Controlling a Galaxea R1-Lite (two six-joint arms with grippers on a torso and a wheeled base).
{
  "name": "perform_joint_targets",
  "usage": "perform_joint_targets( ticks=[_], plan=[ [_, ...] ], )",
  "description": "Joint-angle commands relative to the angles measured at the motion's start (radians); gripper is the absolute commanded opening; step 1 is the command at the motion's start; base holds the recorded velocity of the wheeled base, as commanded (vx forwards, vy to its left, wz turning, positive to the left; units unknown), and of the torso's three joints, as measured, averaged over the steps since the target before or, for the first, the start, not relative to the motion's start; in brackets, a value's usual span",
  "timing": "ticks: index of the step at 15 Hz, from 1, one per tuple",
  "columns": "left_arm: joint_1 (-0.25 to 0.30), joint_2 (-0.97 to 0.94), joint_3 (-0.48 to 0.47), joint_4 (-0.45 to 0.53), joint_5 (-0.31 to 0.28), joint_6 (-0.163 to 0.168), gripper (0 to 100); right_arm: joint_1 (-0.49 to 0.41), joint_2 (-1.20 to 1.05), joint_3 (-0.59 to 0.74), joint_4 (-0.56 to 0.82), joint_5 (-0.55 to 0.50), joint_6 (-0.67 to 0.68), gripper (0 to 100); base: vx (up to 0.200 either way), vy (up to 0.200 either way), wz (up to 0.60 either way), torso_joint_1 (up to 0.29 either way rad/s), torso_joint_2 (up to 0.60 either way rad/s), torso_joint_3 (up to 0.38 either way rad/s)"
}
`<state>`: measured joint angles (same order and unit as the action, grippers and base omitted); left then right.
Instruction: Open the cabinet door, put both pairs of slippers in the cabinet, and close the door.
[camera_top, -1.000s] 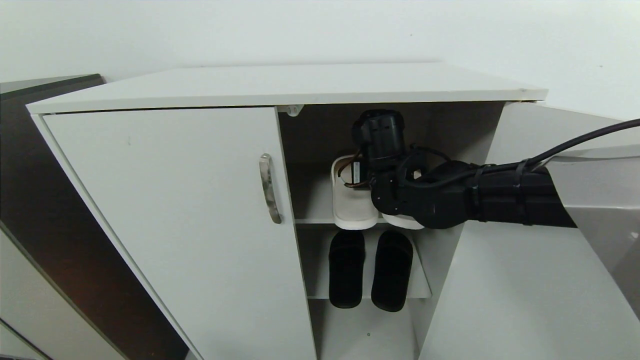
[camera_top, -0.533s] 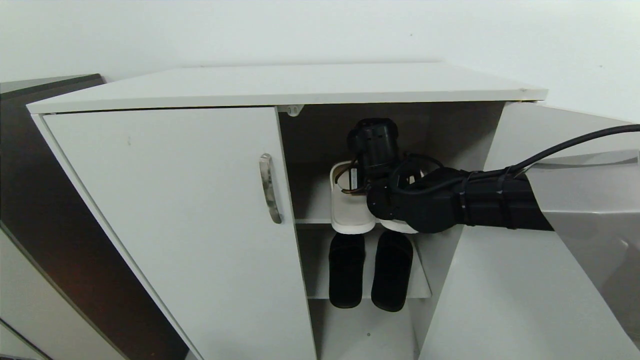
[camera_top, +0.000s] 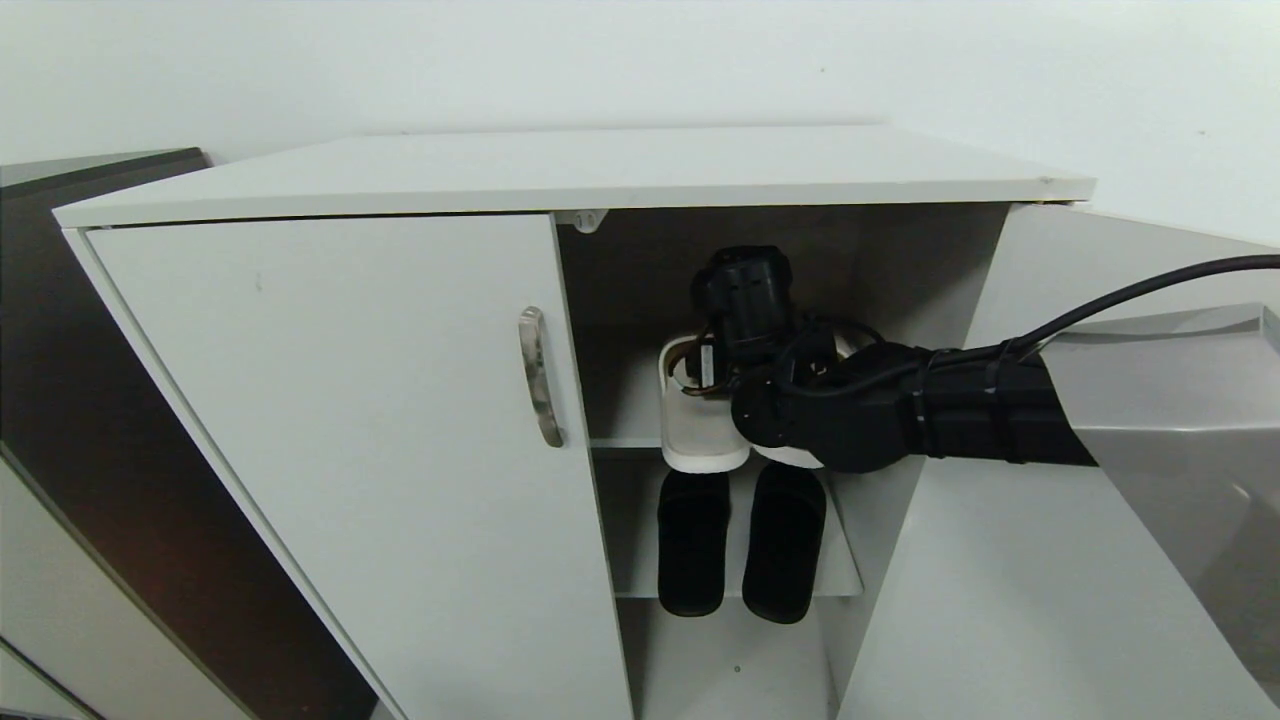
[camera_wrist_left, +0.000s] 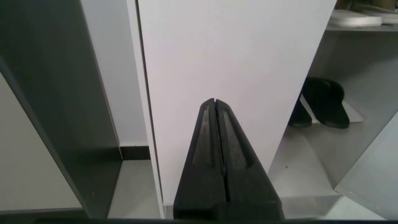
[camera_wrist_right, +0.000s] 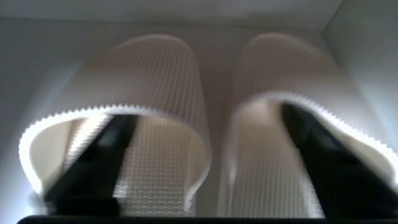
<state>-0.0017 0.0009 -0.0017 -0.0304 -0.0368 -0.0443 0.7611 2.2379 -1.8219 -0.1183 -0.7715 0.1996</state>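
Head camera is looking down at the cabinet (camera_top: 600, 165) from in front; left wrist camera is facing it low, both catching the black slippers (camera_top: 783, 540); right wrist camera is looking close inside, over the white slippers (camera_wrist_right: 165, 106).

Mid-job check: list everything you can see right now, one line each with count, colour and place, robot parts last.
Flat-topped board cabinet: one, white, against the wall.
Left cabinet door: one, white, closed.
Curved metal handle: one, silver, on the left door.
Right cabinet door: one, white, swung open.
Ribbed foam slippers: one pair, white, on the upper shelf, heels over its front edge.
Plain slippers: one pair, black, on the lower shelf.
Dark panel: one, brown, left of the cabinet.
Left gripper: black, shut, facing the closed door.
Right gripper: black, open, one finger inside each white slipper.
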Motion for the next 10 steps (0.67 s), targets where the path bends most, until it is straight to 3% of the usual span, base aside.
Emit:
perform_joint_targets(
  ticks=[1,6,10],
  plan=[
    [0.0,-0.001,0.0,0.0,0.0,0.0,0,0.006,-0.011,0.018,0.0,-0.002,0.0,100,0.0,0.0,0.0,0.0,0.0,0.0],
    [0.0,0.001,0.0,0.0,0.009,-0.003,0,0.044,-0.089,0.119,-0.003,-0.011,0.026,100,0.0,0.0,0.0,0.0,0.0,0.0],
    [0.0,-0.001,0.0,0.0,0.009,-0.002,0,0.135,-0.264,0.329,-0.009,-0.025,0.063,100,0.0,0.0,0.0,0.0,0.0,0.0]
  ],
)
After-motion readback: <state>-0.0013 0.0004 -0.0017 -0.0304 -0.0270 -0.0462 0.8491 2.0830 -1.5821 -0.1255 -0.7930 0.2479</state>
